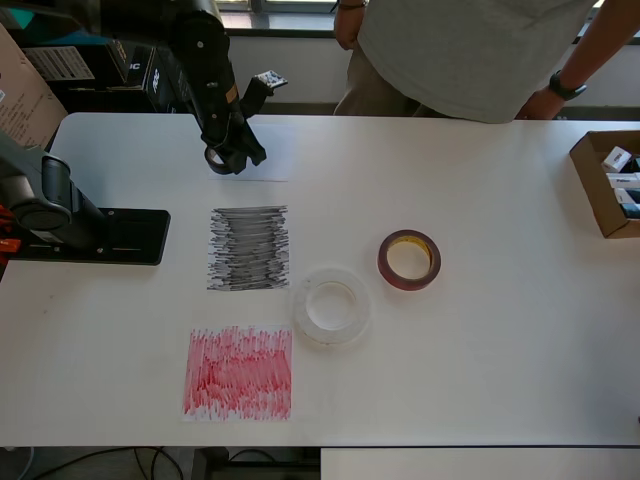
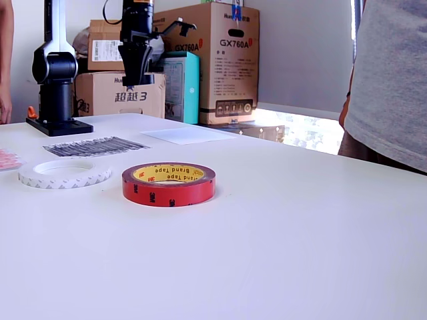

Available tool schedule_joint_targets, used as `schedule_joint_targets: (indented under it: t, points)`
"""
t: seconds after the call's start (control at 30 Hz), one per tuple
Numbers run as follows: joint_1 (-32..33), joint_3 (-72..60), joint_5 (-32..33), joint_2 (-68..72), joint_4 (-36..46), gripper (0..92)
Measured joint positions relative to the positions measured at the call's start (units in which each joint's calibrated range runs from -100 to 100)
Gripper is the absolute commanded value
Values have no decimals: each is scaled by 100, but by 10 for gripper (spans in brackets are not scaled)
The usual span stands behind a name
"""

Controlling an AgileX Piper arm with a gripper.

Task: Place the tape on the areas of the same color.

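Note:
My gripper (image 1: 222,155) hangs at the back of the table over the left end of the plain white sheet (image 1: 268,150) (image 2: 187,135), well above it in the exterior view (image 2: 135,79). It is shut on a small black tape roll (image 1: 214,157), seen as a dark ring at its tip. The translucent white roll (image 1: 332,305) (image 2: 65,173) lies flat on bare table, right of the black scribbled patch (image 1: 248,247) (image 2: 97,145). The dark-red roll (image 1: 409,259) (image 2: 169,183) lies further right. The red scribbled patch (image 1: 238,372) (image 2: 7,159) is nearest the front edge.
The arm's black base (image 1: 90,235) (image 2: 57,87) is at the overhead view's left. An open cardboard box (image 1: 605,185) sits at the right edge. A person (image 1: 470,50) (image 2: 393,87) stands at the far side. Cartons (image 2: 220,60) are stacked behind the table.

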Motion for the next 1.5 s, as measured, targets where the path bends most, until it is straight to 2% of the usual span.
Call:
schedule_joint_targets:
  t: [0.33,1.03,1.2,1.5]
  points:
    - [-686,298,-739,-844,-197,1]
    - [-2191,298,-2055,-121,-1320,1]
    - [-2280,551,-2114,22,-1670,1]
    - [-2067,859,-2086,250,-2308,1]
